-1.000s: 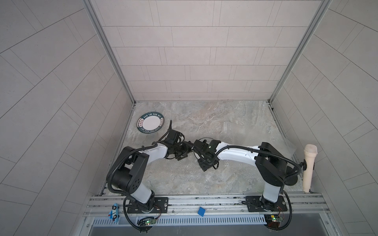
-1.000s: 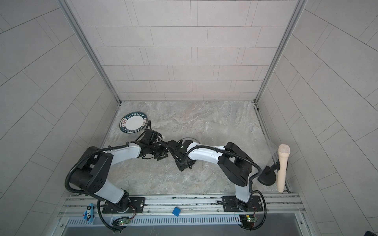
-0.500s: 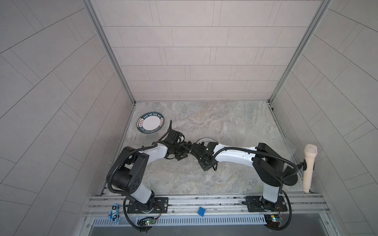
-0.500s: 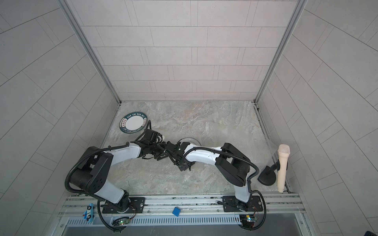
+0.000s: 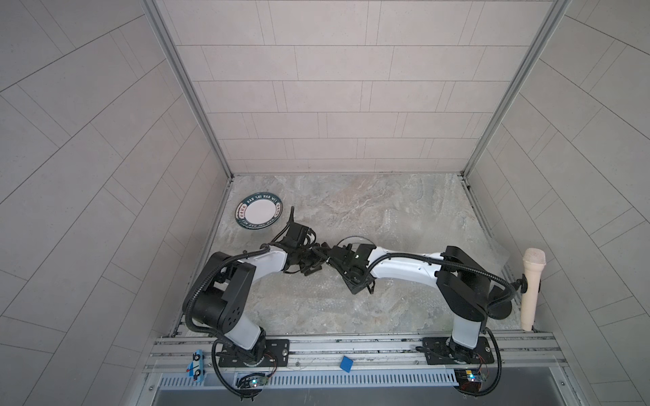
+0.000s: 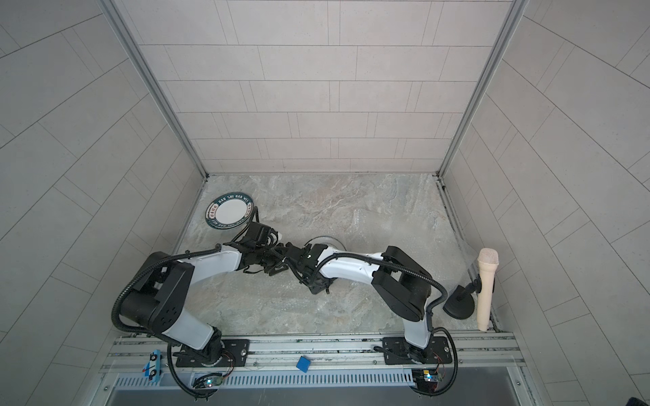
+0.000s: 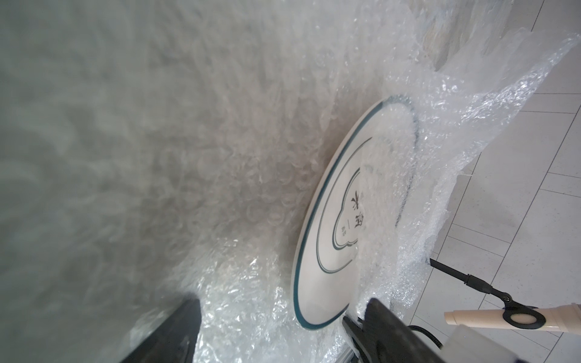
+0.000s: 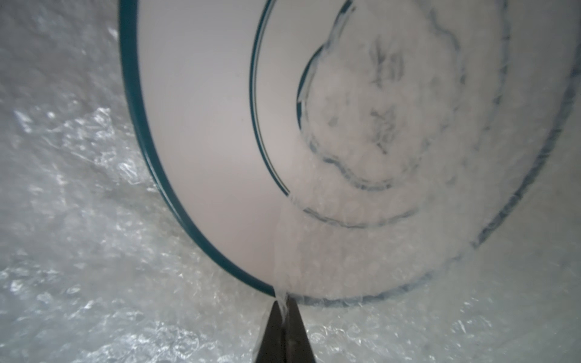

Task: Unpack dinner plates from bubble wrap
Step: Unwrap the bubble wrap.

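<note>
The right gripper is pinched shut on a bubble wrap edge at its tips, against the rim of a green-ringed plate whose far half blurs under the sheet. The left gripper gapes wide just short of that plate; in both top views the arms hide most of it.

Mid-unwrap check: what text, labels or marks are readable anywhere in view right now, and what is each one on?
"HAO SHI HAO WEI": on the upper dark green rim of the unwrapped plate, seen in both top views.
Lower rim lettering and small side marks on that plate: too small to read.
Brush-style characters and a tiny line beside them at the centre of the half-wrapped plate, partly under bubble wrap: not legible.
</note>
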Robot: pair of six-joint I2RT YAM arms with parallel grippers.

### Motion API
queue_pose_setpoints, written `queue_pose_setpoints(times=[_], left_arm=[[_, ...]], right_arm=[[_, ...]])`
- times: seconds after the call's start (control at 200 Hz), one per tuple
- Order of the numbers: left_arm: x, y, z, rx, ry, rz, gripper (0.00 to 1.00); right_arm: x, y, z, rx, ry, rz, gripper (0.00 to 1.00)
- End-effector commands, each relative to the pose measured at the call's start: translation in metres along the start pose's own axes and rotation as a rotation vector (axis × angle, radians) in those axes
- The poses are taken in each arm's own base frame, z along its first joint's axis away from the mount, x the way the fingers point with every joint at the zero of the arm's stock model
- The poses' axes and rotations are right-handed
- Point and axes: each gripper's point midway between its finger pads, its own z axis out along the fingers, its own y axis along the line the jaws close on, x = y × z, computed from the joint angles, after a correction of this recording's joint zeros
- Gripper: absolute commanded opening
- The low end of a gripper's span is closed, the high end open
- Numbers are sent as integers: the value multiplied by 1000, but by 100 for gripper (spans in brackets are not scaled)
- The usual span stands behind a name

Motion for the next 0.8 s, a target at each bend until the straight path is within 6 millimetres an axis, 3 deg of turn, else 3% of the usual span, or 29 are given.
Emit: queue_pose_setpoints(times=[0.0, 0.215, 0.405, 0.615, 0.7, 0.796], left_arm=[[0, 11, 1, -39, 7, -16, 86], [0, 12, 1, -43, 8, -18, 86], [1, 11, 3, -32, 12, -21, 86], [0, -9, 6, 49, 15, -10, 86], [0, -14, 6, 61, 16, -2, 86], [2, -19, 7, 71, 24, 11, 86]], right_arm=[[-5, -10, -27, -19, -36, 19, 0], [-16, -28, -47, -80, -81, 94, 0], [-19, -70, -55, -71, -124, 221, 0], [-3, -138, -46, -62, -137, 458, 0], [11, -155, -34, -78, -128, 578, 0], [25, -160, -18, -127, -129, 699, 1]])
